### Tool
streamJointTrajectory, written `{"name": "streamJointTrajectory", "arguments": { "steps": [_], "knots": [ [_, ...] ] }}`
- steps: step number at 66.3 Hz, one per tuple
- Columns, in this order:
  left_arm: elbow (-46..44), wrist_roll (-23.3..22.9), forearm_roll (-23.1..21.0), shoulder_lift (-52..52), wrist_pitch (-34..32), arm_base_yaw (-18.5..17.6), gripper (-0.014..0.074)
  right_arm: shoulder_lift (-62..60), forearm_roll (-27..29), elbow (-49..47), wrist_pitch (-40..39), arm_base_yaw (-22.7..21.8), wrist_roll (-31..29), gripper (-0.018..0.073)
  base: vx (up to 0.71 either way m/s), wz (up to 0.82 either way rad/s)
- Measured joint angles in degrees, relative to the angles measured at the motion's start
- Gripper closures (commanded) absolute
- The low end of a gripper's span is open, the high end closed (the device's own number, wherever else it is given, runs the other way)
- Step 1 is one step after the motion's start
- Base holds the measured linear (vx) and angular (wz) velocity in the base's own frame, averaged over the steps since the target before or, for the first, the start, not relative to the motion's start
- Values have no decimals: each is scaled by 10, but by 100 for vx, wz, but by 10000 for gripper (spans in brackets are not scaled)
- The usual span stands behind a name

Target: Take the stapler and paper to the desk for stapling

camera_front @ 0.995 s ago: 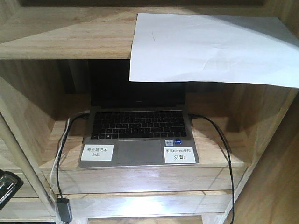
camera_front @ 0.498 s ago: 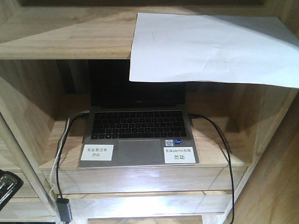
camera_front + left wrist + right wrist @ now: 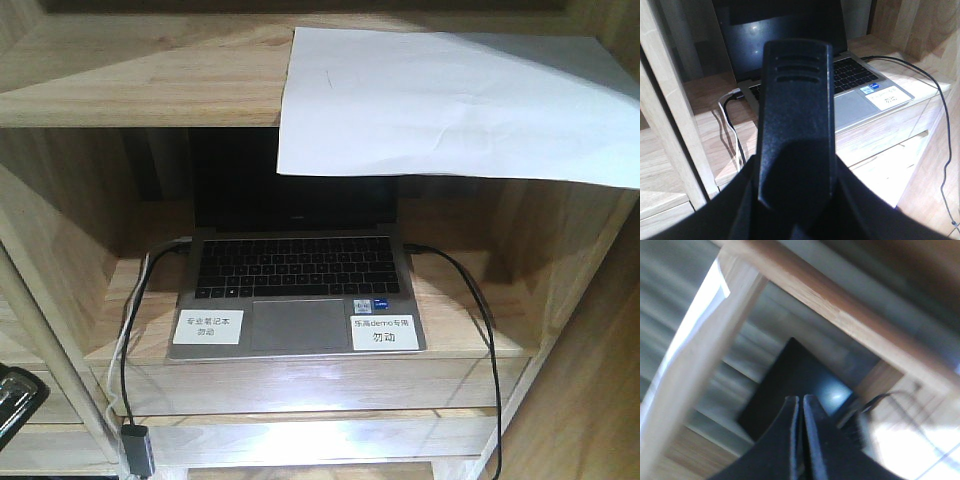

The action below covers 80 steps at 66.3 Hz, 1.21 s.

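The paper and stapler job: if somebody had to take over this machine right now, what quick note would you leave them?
The left tool sits in front of the laptop. It is shut and holds the stapler.
The right tool is shut and holds nothing.
The paper lies on the upper shelf, its front edge hanging over above the open laptop.
The desk is not in any view.
Done: stapler grabbed.
Left: take the paper, and bring it and the stapler to the desk.

The paper overhangs the shelf edge above an open laptop.
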Motion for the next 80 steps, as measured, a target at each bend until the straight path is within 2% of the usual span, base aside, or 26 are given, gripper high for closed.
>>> {"name": "streamJointTrajectory", "arguments": {
  "steps": [8,13,20,30,40,48,54,61,73,80],
  "knots": [
    [0,0,0,0,0,0,603,33,-10,-9,-12,0,8,342,0,0],
    [0,0,0,0,0,0,603,76,-25,-19,-49,0,17,251,0,0],
    [0,0,0,0,0,0,603,153,-72,-24,-174,0,63,132,0,0],
    [0,0,0,0,0,0,603,281,-133,-33,-346,0,140,38,0,0],
    [0,0,0,0,0,0,603,426,-170,-59,-495,0,171,29,0,0],
    [0,0,0,0,0,0,603,516,-192,-99,-584,0,183,29,0,0],
    [0,0,0,0,0,0,603,563,-198,-134,-604,4,192,29,0,0],
    [0,0,0,0,0,0,603,603,-180,-166,-605,35,194,30,0,0],
    [0,0,0,0,0,0,603,671,-104,-204,-606,114,163,30,0,0],
    [0,0,0,0,0,0,603,703,-70,-227,-617,132,146,30,0,0]
  ]
}}
